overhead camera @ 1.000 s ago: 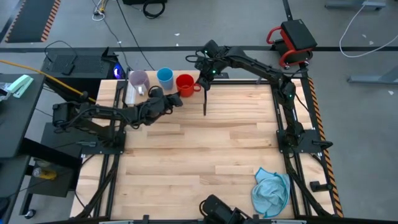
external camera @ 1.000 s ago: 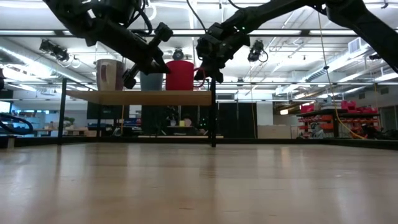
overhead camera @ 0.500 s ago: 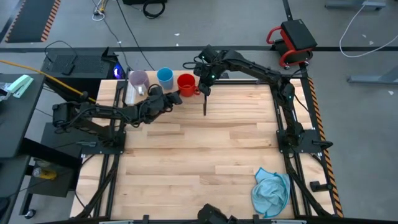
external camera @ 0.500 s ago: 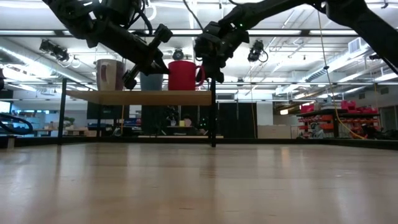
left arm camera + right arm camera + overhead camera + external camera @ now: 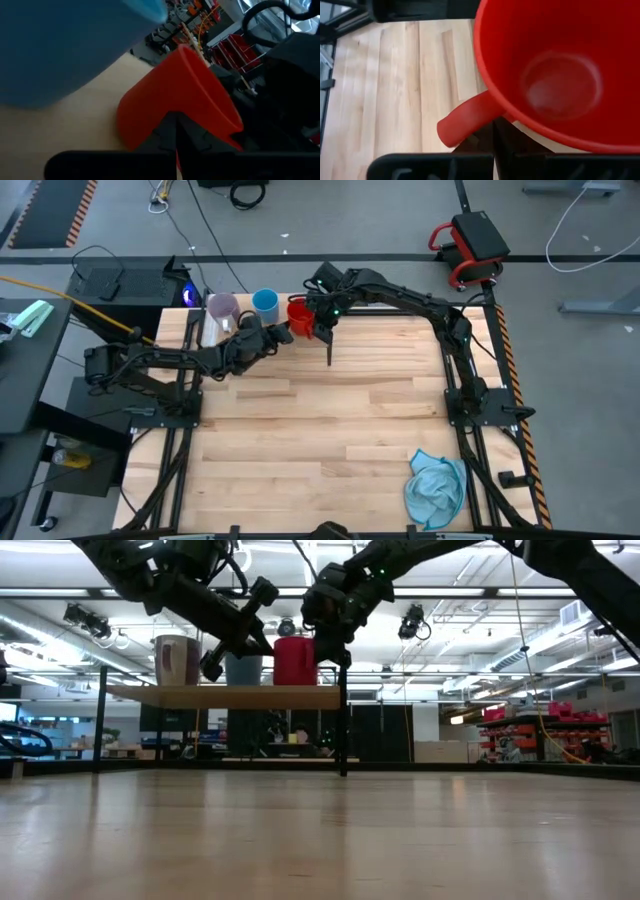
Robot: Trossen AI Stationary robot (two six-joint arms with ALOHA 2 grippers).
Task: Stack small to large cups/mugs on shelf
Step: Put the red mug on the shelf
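Closing on red cup (image 5: 298,313), standing on shelf (image 5: 225,696) beside blue cup (image 5: 265,303): right gripper (image 5: 322,323) sits at its handle side; shut, but whether it holds anything cannot tell. Left gripper (image 5: 281,337) nearby, also shut, and empty. Advise centring on the rim before squeezing.

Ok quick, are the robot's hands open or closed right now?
Left gripper: shut, holding nothing, near the red cup.
Right gripper: shut, cannot tell if holding anything, by that cup's handle.
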